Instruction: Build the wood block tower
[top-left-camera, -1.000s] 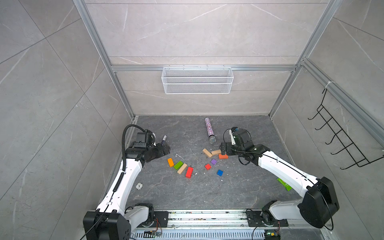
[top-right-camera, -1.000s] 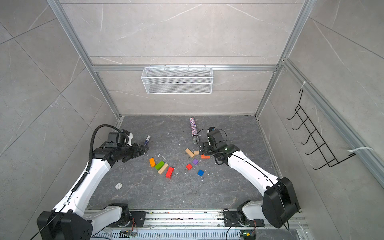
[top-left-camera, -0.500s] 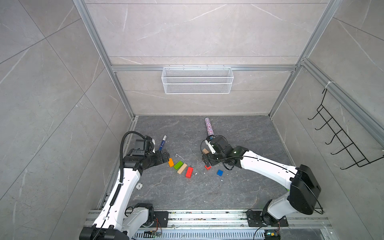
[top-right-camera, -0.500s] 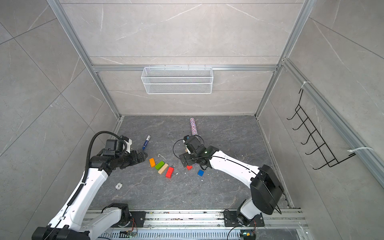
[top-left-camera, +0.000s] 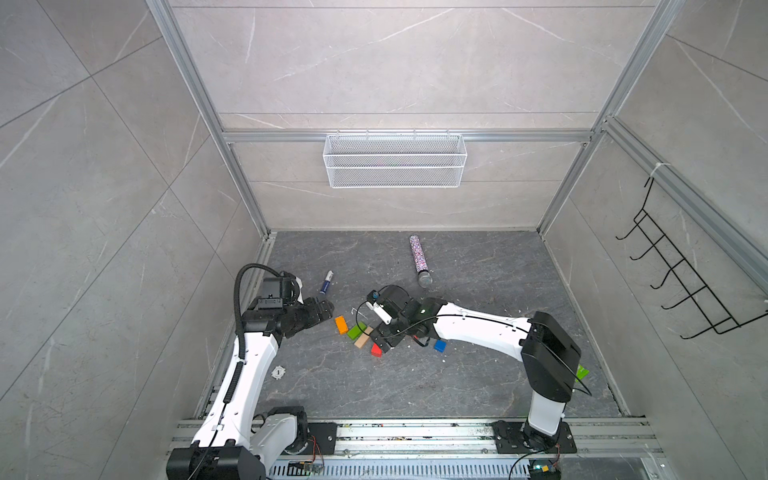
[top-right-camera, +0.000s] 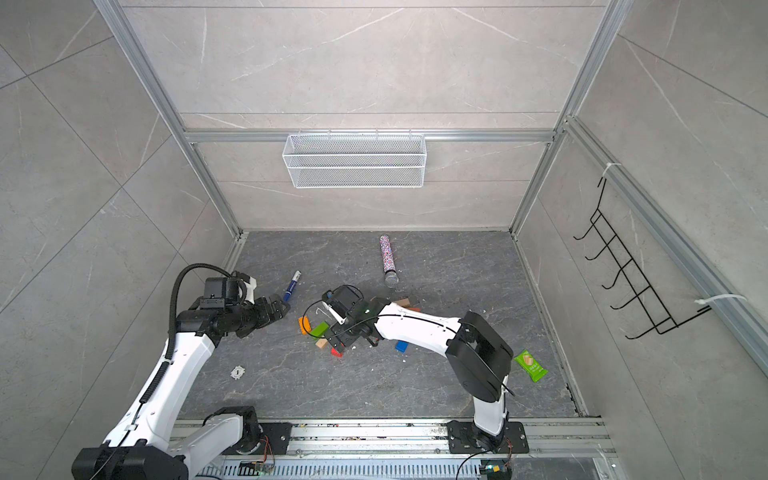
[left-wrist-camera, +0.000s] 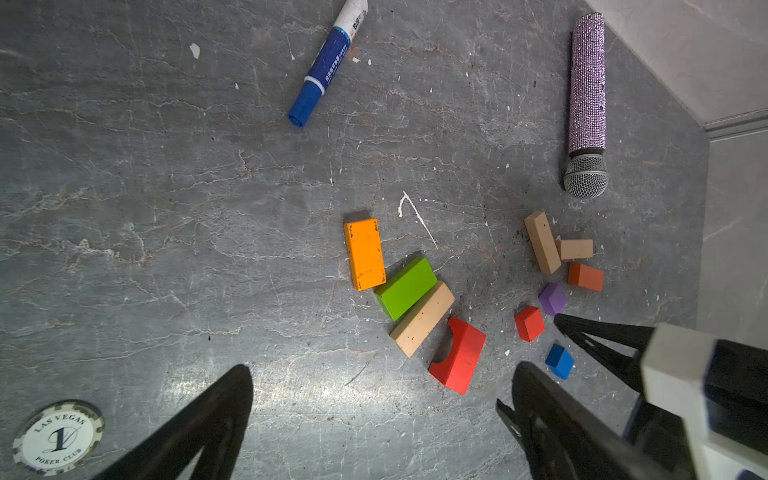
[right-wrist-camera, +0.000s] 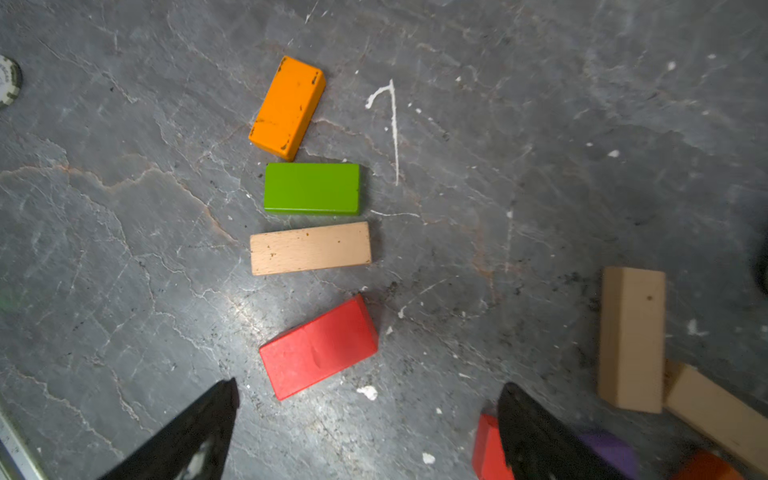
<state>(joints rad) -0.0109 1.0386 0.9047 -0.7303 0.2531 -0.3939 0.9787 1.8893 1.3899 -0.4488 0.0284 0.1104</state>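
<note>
The wood blocks lie loose and flat on the dark floor; there is no tower. An orange oblong (right-wrist-camera: 287, 107), a green one (right-wrist-camera: 311, 188), a tan one (right-wrist-camera: 310, 248) and a red one (right-wrist-camera: 319, 345) form a row. My right gripper (right-wrist-camera: 370, 388) hangs open just short of the red oblong (top-left-camera: 376, 350), one finger beside a red cube (right-wrist-camera: 488, 451). A purple cube (left-wrist-camera: 552, 298), a blue cube (left-wrist-camera: 560, 360), two tan blocks (left-wrist-camera: 542, 241) and an orange-red block (left-wrist-camera: 586, 276) lie further right. My left gripper (top-left-camera: 322, 309) is open and empty, left of the orange oblong (top-left-camera: 340, 324).
A blue marker pen (top-right-camera: 292, 285) lies behind the left gripper. A glittery microphone (top-right-camera: 388, 259) lies toward the back wall. There is a poker chip (top-right-camera: 237, 372) at the front left and a green snack packet (top-right-camera: 531, 365) at the right. A wire basket (top-left-camera: 395, 166) hangs on the back wall.
The right arm has swung left from the tan and orange-red blocks to the row's red oblong. The left gripper has barely shifted. Both grippers stayed open.
</note>
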